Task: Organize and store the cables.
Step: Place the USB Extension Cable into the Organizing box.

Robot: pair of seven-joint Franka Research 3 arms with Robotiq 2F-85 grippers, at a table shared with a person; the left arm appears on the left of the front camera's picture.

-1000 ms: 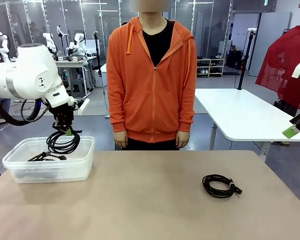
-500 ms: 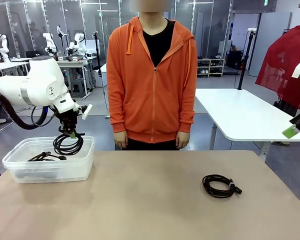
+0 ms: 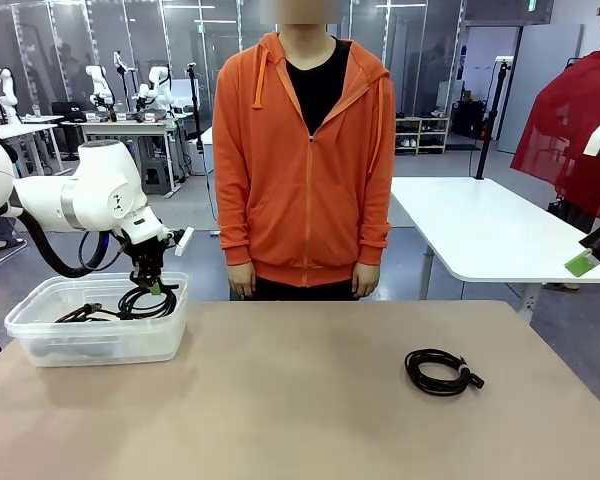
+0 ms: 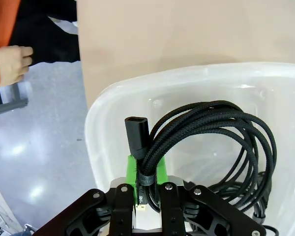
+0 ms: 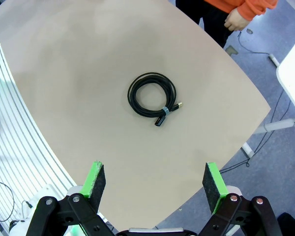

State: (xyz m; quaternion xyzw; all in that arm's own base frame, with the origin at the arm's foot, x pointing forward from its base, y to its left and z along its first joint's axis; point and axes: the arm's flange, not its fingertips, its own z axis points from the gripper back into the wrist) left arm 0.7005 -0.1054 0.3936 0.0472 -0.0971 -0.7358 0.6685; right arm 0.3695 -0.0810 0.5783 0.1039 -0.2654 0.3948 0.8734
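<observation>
**Tan tabletop: one coil held in the bin, one lying loose**

Tan table (image 3: 300, 430) fills the foreground. On its right half lies a loose cable (image 3: 442, 371), a black cord wound in a round coil, its plugs at one side. It is well apart from everything else. The right gripper (image 5: 154, 179) hangs high above it, green pads spread wide with nothing between them.

Farther back, at the table's left edge, stands a clear plastic bin (image 3: 40, 340). The left gripper (image 3: 152, 287) reaches down at the bin's far right corner, its pads pinched on the bound part of a held coil (image 4: 226, 128). The loops hang within the bin's walls, and a black plug sticks up beside the pads. Whether the loops touch the bin's floor cannot be told. Another black cable (image 3: 85, 314) lies in the bin to the left.

Beyond the far edge stands a person (image 3: 305, 150) in an orange hooded jacket, arms at the sides.
</observation>
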